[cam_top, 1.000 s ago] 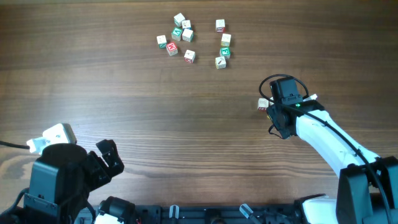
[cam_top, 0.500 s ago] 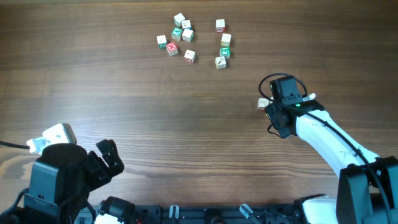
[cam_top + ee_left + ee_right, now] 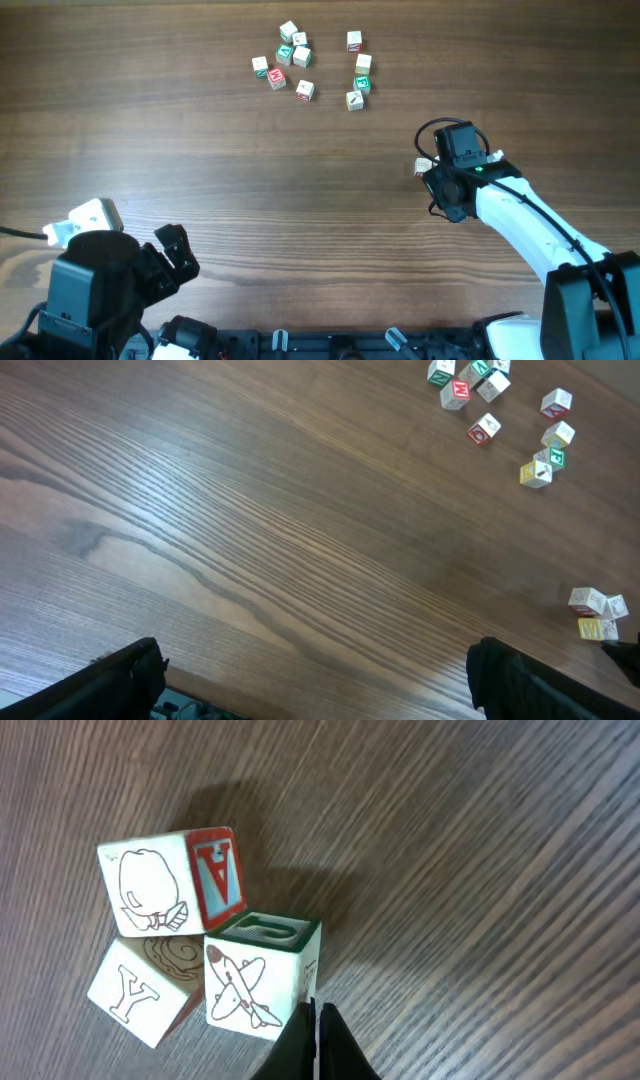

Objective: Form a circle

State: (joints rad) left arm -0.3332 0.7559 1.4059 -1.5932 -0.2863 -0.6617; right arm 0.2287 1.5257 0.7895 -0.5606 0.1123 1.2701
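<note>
the little wooden cubes look light and hard. they are pale blocks with printed faces, stiff enough to take a pinch or a shove. they are so small and smooth that i'd expect one to skid or tip on the table if nudged off-centre. i'd take one across two opposite flat sides, low down, or push it square on the middle of a face.

most of them lie at the far side of the table. a loose clump is on the left and a short row stands near its right, with a gap between the two. to my eye that is no closed ring yet. a trio sits well apart from those, nearer and to the right, huddled so that they touch. it is made up of the red a cube, the aeroplane cube with its green side, and the y cube.

the right gripper is pinched shut with nothing between its fingers. its tip is right at the near-right corner of the aeroplane cube, and whether it touches i can't tell. the left gripper hangs at the near left, spread wide, holding nothing.

there's no box, tray or bowl to be seen. every cube lies bare on the wood.
</note>
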